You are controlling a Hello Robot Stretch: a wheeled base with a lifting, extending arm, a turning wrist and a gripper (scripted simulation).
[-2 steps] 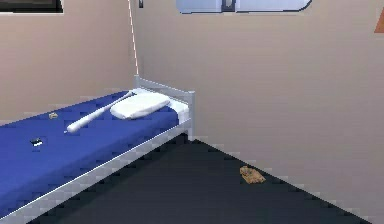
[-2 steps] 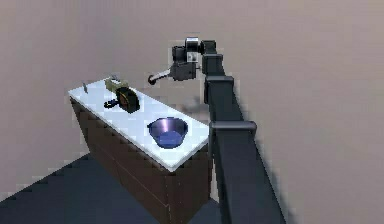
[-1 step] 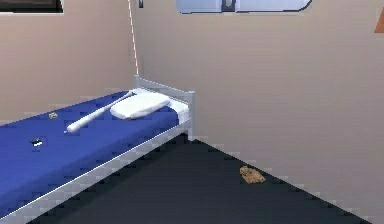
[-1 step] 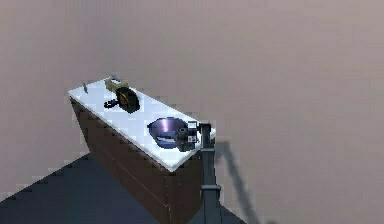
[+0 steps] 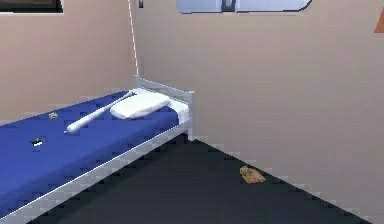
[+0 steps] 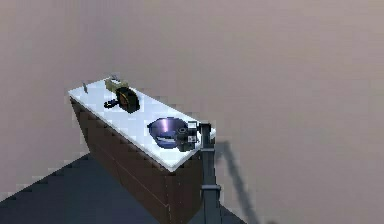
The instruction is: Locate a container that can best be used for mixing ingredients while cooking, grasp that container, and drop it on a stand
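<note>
Walls (image 5: 270, 90): plain, light brown.
Floor (image 5: 200, 190): dark, almost black.
Window (image 5: 240, 4): high up on the wall.
Bed (image 5: 90, 150): blue cover, white frame, white pillow (image 5: 138, 104), in the corner.
Cabinet (image 6: 120, 155): brown with a white top, right by the gripper (image 6: 186, 131).

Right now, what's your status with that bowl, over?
Gripper at the metal bowl; cannot tell if it holds anything. Bowl sits on the white-topped cabinet. Dark object farther along the top, apart from the bowl.
</note>
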